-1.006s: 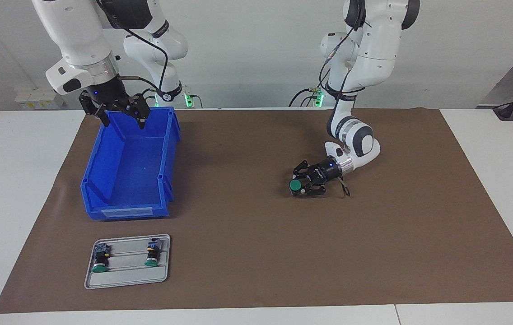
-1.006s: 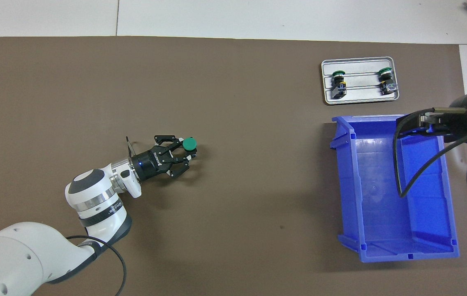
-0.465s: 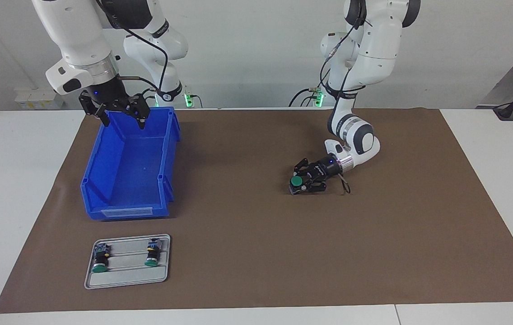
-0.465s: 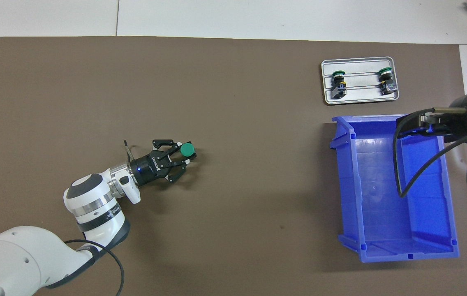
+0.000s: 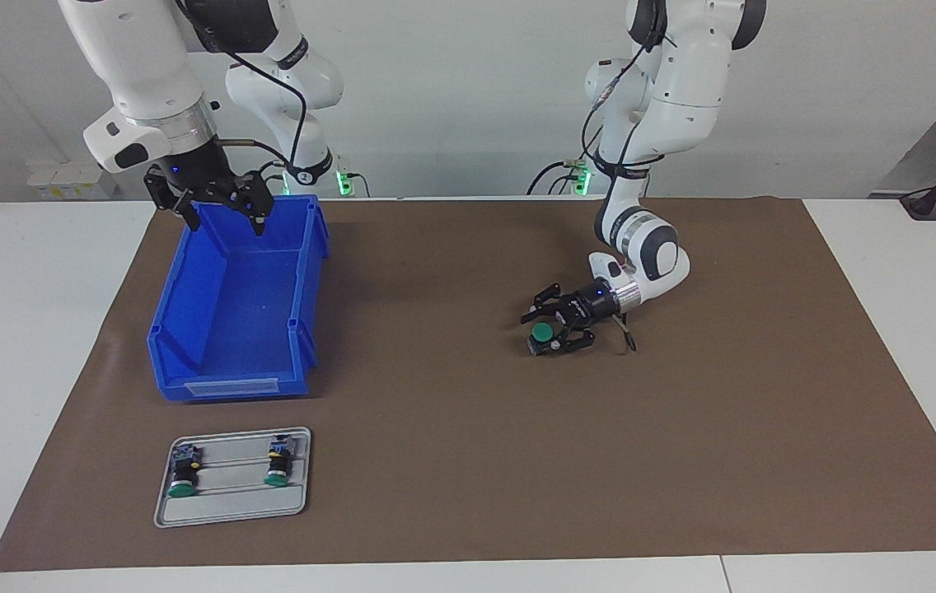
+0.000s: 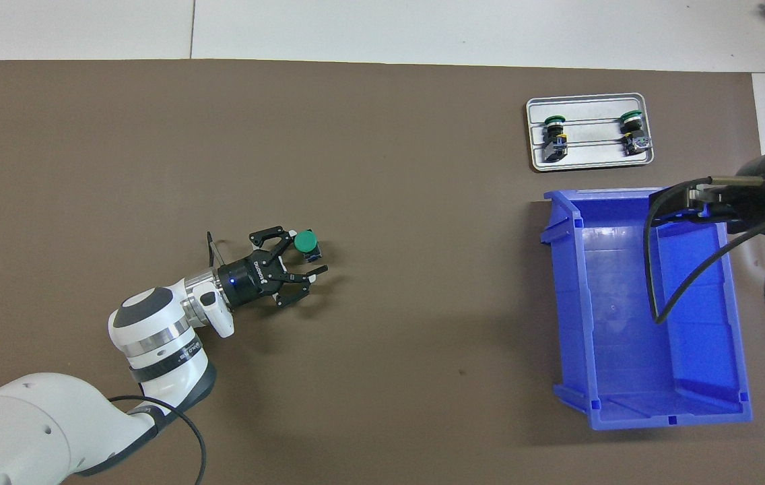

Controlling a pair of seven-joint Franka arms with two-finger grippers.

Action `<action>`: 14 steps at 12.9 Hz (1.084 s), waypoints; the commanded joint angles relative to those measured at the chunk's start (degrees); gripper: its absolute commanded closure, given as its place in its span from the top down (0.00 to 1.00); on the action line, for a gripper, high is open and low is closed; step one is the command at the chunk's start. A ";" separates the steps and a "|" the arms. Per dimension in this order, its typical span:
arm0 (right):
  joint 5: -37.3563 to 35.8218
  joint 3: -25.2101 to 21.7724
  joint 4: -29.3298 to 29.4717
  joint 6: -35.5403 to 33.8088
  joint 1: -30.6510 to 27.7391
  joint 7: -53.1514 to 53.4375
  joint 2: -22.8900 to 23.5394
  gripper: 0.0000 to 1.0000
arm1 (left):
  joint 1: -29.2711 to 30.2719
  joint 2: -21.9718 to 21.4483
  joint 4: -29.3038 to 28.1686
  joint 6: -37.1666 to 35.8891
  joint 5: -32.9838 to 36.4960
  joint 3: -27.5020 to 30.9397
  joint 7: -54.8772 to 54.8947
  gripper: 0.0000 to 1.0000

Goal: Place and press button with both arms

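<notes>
The button (image 5: 543, 333) is stood on the mat (image 5: 468, 461), flanked by the left gripper's (image 5: 549, 323) spread, empty fingers; the right gripper (image 5: 215, 206), open and empty, is held over the blue bin (image 5: 188, 305).

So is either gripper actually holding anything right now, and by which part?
Nothing is held. The left gripper is open around the button, which stands on the mat; the right gripper hangs open over the blue bin.

We see the left gripper (image 5: 549, 323) low over the brown mat (image 5: 468, 461), its fingers spread around the button (image 5: 541, 336), which stands upright on the mat with its green cap up. We see the right gripper (image 5: 219, 206) hanging with fingers apart over the blue bin (image 5: 180, 329). Two lookalike buttons (image 5: 183, 476) lie on a grey tray (image 5: 229, 512) farther from the robots than the bin.
</notes>
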 commanded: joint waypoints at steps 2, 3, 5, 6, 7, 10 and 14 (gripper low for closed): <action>1.30 0.48 -0.72 0.13 -0.81 -0.27 -0.77 1.00 | -0.85 0.60 -2.43 2.47 -0.50 0.48 5.76 0.81; 1.30 0.48 -0.72 0.13 -0.81 -0.27 -0.77 1.00 | -0.85 0.51 -2.43 2.03 -0.50 0.48 5.67 0.81; 1.30 0.48 -0.72 0.13 -0.81 -0.27 -0.77 1.00 | -0.67 0.33 -2.43 1.76 -0.50 0.48 5.58 0.81; 1.30 0.48 -0.72 0.13 -0.81 -0.27 -0.77 1.00 | -0.59 0.16 -2.43 1.67 -0.42 0.48 5.50 0.81; 1.30 0.48 -0.72 0.13 -0.81 -0.27 -0.77 1.00 | -0.59 -0.19 -2.43 1.85 -0.42 0.48 5.41 0.81; 1.30 0.48 -0.72 0.13 -0.81 -0.27 -0.77 1.00 | -0.85 -0.98 -2.43 2.20 -0.42 0.48 5.15 0.99; 1.30 0.48 -0.72 0.13 -0.81 -0.27 -0.77 1.00 | -0.94 -1.86 -2.52 2.55 -0.42 0.48 4.88 0.99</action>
